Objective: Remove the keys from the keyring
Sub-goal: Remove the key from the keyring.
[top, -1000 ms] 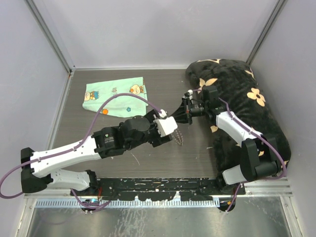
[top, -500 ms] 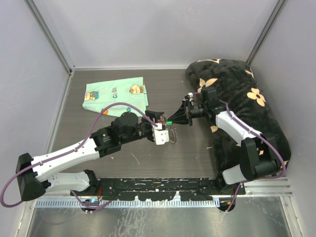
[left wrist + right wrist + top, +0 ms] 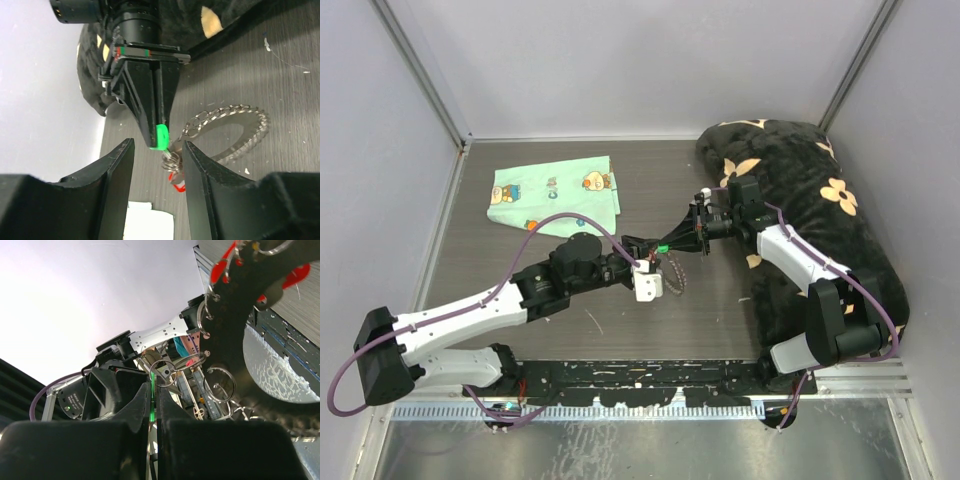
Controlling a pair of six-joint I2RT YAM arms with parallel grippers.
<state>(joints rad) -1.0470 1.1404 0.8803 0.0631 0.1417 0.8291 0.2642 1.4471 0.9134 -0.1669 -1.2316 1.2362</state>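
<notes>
My right gripper [image 3: 672,244] is shut on a key with a green head [image 3: 161,136], held above the table. From that key the keyring [image 3: 250,135], a thin silver loop fringed with small metal pieces, hangs on small split rings. A red-headed key [image 3: 177,184] dangles just below them. My left gripper [image 3: 157,150] is open, one jaw on each side of the green key and the small rings; I see no contact. In the right wrist view the green key [image 3: 151,405] shows as a thin strip between the closed fingers, with the keyring [image 3: 235,315] a dark silhouette.
A mint-green cartoon-print cloth [image 3: 553,190] lies at the back left of the dark table. A large black cushion with tan flowers [image 3: 800,200] fills the right side, under the right arm. Grey walls stand on three sides.
My left gripper has turned at the right gripper's tip, and its jaws have narrowed around the green key. The right gripper has stayed put with the key.
</notes>
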